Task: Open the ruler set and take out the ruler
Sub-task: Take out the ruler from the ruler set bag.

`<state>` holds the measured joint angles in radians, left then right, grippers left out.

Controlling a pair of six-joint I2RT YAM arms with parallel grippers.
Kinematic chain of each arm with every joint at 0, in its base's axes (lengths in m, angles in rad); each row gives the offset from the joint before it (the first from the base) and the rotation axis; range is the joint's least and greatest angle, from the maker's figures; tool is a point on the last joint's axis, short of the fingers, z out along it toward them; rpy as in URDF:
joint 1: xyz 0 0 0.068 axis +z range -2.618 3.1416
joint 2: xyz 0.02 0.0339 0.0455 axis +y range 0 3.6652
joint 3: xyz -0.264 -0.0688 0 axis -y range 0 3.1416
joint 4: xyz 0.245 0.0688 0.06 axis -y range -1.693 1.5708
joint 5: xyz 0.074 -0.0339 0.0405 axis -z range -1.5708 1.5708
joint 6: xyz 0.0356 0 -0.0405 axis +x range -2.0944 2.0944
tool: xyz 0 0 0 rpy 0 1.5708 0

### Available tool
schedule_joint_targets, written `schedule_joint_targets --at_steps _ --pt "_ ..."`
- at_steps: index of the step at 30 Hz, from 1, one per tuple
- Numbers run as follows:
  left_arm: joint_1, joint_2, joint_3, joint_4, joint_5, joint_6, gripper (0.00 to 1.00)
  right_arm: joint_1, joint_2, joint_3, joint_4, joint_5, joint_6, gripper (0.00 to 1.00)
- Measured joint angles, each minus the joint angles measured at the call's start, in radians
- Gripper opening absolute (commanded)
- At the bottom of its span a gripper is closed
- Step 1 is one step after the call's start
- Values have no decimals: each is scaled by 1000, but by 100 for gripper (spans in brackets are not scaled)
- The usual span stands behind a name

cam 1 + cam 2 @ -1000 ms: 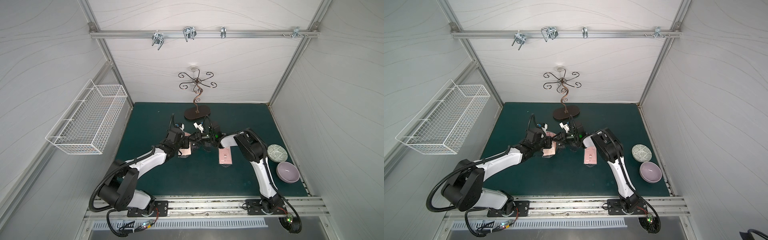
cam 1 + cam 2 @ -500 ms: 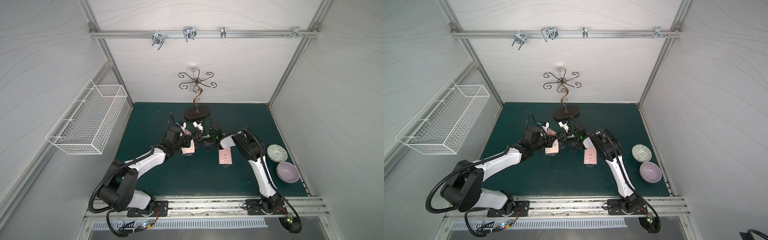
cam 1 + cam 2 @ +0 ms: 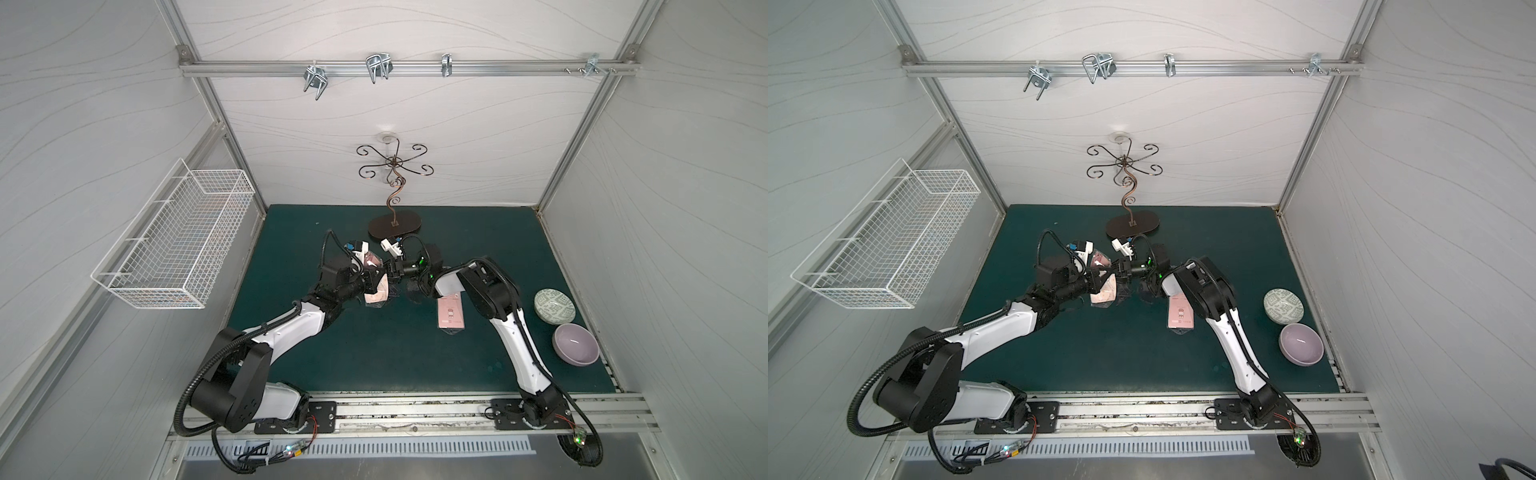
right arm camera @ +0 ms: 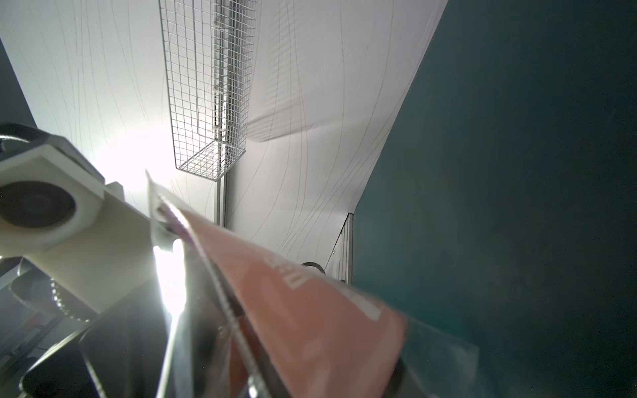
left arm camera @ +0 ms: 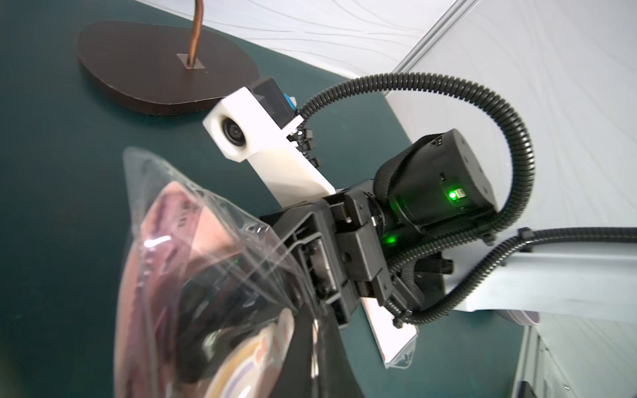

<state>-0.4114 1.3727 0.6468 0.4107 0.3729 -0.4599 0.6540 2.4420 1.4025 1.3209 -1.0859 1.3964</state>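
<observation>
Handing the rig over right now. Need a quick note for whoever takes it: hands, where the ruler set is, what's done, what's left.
Left hand: shut on the ruler set pouch, holding it up off the green mat.
Right hand: at the pouch's clear film, which is drawn taut into its jaws; looks pinched.
Pink contents show inside the pouch. A pink flat packet lies on the mat by the right arm; origin unclear.
Done: pouch lifted, both hands on it.
Left: pull it open, take the ruler out.
</observation>
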Motion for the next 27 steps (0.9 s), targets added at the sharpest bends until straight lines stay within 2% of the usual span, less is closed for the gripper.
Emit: schedule_joint_targets --at_steps 1,2,10,20,27 --pt "0 1 0 9 12 -4 0 0 0 3 4 2 1 2" --pt "-1 2 -1 19 27 -6 0 0 0 3 4 5 5 0" --pt "-2 -17 -5 -13 17 15 0 -4 -3 -26 -4 10 1 0" --pt "-2 -91 -29 -120 -134 118 0 -76 -117 -201 -130 60 -80 0" --pt "-2 -89 -29 -142 -188 150 0 -109 -195 -273 -235 82 -169 0"
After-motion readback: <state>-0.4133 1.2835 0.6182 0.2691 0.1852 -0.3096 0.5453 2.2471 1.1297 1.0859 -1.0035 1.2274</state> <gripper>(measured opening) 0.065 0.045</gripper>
